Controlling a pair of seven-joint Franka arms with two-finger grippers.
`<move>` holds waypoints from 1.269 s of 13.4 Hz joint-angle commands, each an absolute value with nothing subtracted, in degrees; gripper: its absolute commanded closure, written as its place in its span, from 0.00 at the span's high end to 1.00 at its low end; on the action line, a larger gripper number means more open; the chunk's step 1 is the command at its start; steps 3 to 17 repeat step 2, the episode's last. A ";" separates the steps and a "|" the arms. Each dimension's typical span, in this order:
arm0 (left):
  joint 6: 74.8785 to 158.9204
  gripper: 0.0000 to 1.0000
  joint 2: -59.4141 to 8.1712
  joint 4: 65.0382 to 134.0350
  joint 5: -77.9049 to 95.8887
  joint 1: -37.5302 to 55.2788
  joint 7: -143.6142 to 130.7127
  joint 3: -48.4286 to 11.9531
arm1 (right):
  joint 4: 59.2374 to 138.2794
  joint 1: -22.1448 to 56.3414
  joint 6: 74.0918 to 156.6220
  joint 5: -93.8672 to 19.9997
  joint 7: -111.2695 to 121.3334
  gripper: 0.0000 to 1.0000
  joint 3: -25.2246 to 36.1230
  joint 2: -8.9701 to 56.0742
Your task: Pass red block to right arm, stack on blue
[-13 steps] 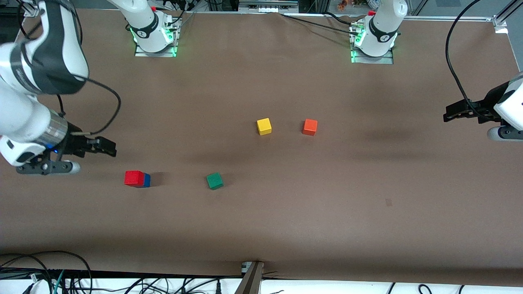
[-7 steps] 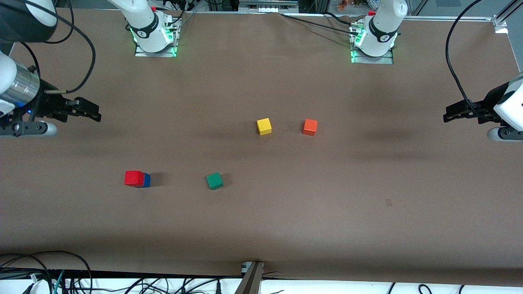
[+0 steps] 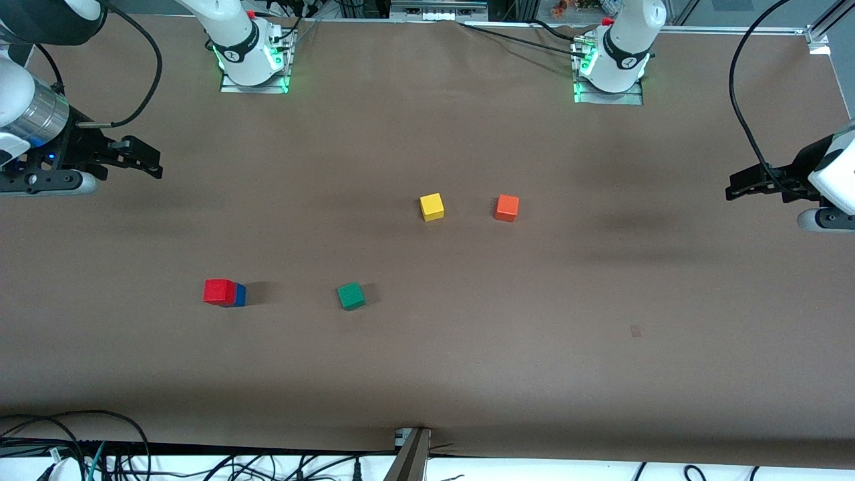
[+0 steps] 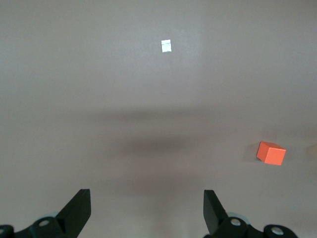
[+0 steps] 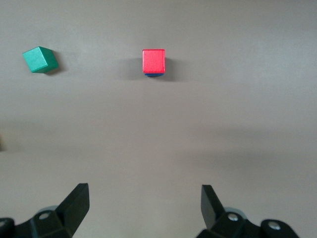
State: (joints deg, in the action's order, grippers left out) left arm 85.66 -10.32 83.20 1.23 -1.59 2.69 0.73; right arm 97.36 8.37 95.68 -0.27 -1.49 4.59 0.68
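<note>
The red block (image 3: 218,291) sits on top of the blue block (image 3: 240,294) on the brown table, toward the right arm's end; the right wrist view shows the red block (image 5: 153,60) with a sliver of the blue block (image 5: 154,76) under it. My right gripper (image 3: 155,164) is open and empty, up in the air over the table's edge at the right arm's end, apart from the stack. My left gripper (image 3: 731,185) is open and empty, waiting over the left arm's end of the table.
A green cube (image 3: 351,295) lies beside the stack toward the table's middle. A yellow cube (image 3: 432,206) and an orange cube (image 3: 507,208) lie farther from the front camera, mid-table. The orange cube (image 4: 270,153) shows in the left wrist view.
My right gripper has risen and drawn away from the stack toward the table's edge at its own end. The stack and the left arm have not moved.
</note>
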 commanded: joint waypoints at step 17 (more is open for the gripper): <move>85.52 1.00 -10.90 81.91 1.23 -1.76 2.64 0.53 | 97.56 8.35 95.63 0.61 -0.53 1.00 4.40 -0.53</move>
